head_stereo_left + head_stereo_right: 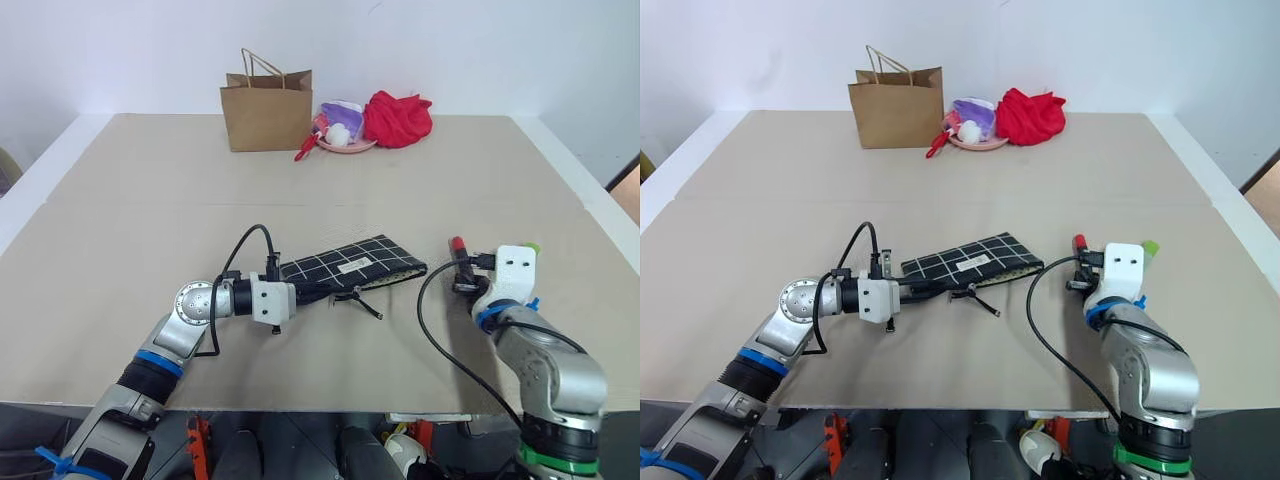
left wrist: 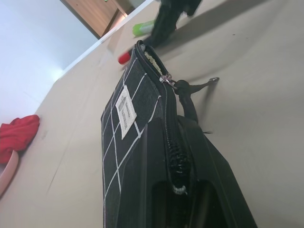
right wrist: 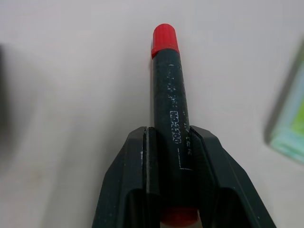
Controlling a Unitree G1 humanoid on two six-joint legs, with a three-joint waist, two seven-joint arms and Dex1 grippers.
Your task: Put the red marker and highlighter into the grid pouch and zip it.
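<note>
Two black fingers of the right claw are clamped on the barrel of the red marker, whose red cap points far, away from the wrist, over the bare table. In the head views this claw sits on the right side of the table with the marker's red tip showing past it. The highlighter lies on the table just to the right of the marker, apart from it; its green end peeks out beside the claw's white housing. The grid pouch lies flat near the middle of the table, to the left of the marker, its white label facing up and its black pull cord trailing toward the near edge. The left claw is clenched on the pouch's left end, at the zipper line. At the far edge stand a brown paper bag, a pink plate with small items, and a red cloth bundle to its right
</note>
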